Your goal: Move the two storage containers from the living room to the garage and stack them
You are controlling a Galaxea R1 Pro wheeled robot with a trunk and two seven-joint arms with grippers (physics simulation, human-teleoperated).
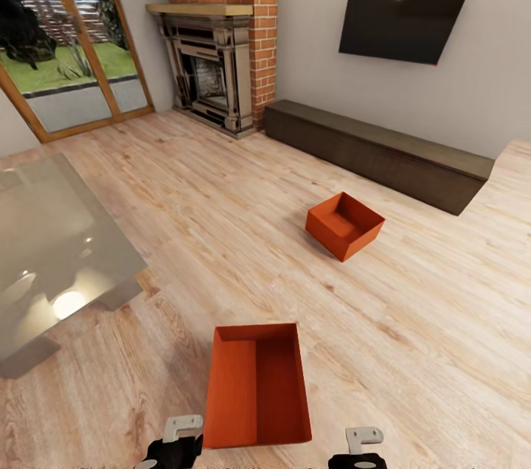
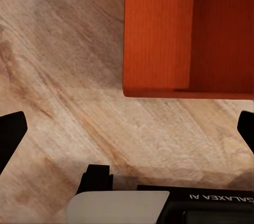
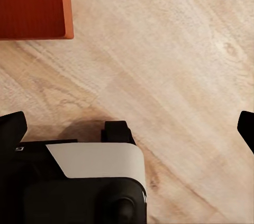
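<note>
Both grippers, left point(image 1: 175, 447) and right point(image 1: 359, 450), hung spread and empty at bottom of frame flanking the near bin point(image 1: 256, 384), so pickup looked next — they'd need to close in on its walls.

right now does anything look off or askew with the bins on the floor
Nothing is spilled or damaged. The far storage container sits skewed to the floor planks, near the dark cabinet; the near storage container lies squarer, between both grippers.
</note>
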